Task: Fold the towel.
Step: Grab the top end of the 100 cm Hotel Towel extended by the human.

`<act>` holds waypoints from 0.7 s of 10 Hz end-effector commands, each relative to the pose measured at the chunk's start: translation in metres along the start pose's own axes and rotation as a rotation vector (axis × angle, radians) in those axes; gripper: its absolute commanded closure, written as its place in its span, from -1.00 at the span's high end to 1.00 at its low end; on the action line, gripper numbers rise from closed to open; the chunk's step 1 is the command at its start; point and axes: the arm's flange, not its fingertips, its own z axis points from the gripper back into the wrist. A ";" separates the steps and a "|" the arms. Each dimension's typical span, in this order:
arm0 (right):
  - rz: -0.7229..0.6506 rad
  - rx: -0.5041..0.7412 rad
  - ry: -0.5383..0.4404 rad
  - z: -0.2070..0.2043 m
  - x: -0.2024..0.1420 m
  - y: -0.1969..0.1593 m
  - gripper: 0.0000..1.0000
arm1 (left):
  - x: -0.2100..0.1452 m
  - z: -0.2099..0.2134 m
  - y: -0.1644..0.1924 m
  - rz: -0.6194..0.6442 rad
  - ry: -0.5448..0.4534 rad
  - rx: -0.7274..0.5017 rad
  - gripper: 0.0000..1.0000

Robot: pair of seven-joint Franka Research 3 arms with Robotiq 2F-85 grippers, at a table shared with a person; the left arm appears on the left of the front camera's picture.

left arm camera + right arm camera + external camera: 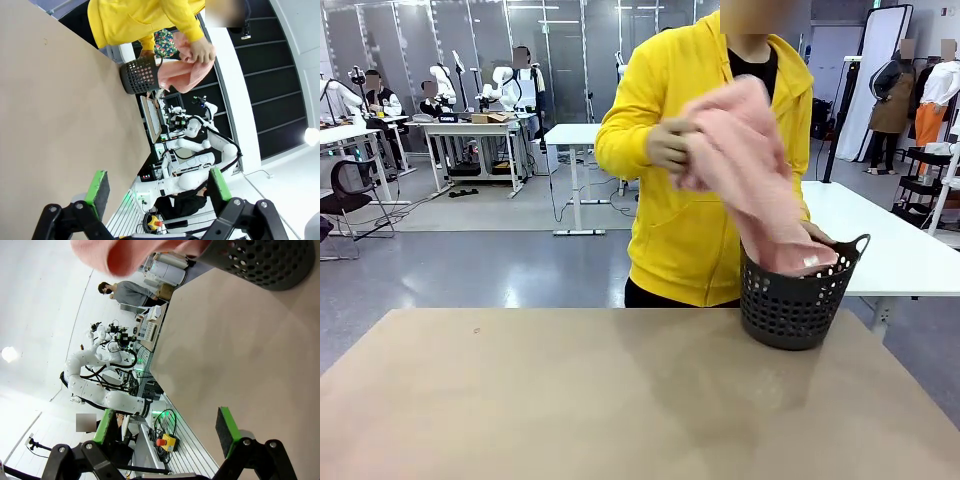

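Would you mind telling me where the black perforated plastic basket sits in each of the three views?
Front view: the black perforated plastic basket stands right of centre, at the tan table's far edge.
Left wrist view: upper middle, at the table's edge.
Right wrist view: top right corner.
Shared landmark: the pink fabric towel draped into it.

The table [570, 400] is viewed from the robot's side, toward the person [680, 200]. Wrist views are rolled sideways; the basket [798, 305] is shared by all.
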 end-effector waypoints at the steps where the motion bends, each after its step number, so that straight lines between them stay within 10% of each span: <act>1: 0.001 -0.002 -0.003 0.002 0.000 0.001 1.00 | 0.000 0.001 0.000 -0.001 -0.006 0.011 1.00; 7: 0.001 -0.002 -0.003 0.002 0.000 0.001 1.00 | 0.000 0.001 0.000 -0.001 -0.006 0.011 1.00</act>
